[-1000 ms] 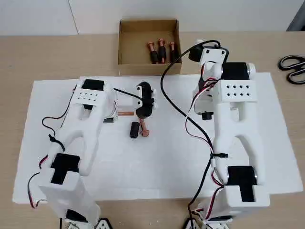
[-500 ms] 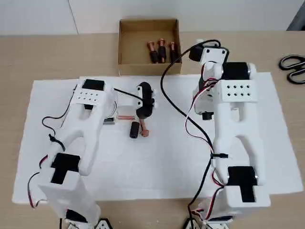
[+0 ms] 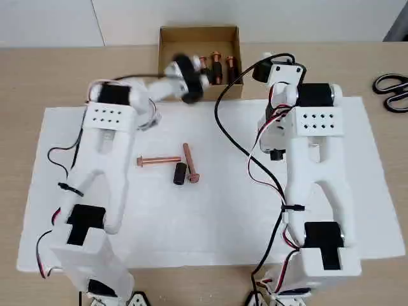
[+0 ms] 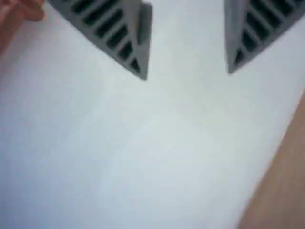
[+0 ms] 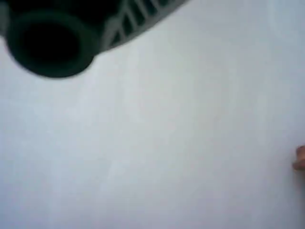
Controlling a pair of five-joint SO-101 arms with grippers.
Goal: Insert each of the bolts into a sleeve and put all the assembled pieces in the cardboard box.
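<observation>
Two bolts [image 3: 159,161] and a sleeve [image 3: 180,173] lie loose in front of the left gripper [image 4: 186,74], jaws wide and empty. Right gripper [image 5: 95,28] clamps another sleeve [image 5: 47,45]; next, probably, a bolt needs grasping.

Behind sheet [image 3: 210,220], at far side of table [image 3: 57,73]: box [image 3: 167,58], with three assembled pieces [image 3: 217,67] in its right half. On sheet, left of middle: left bolt [image 3: 158,160] lying crosswise, right bolt [image 3: 189,159] lying lengthwise, sleeve [image 3: 180,173] just beside right bolt, on its left. Far right on table: scissors [image 3: 390,89].
</observation>
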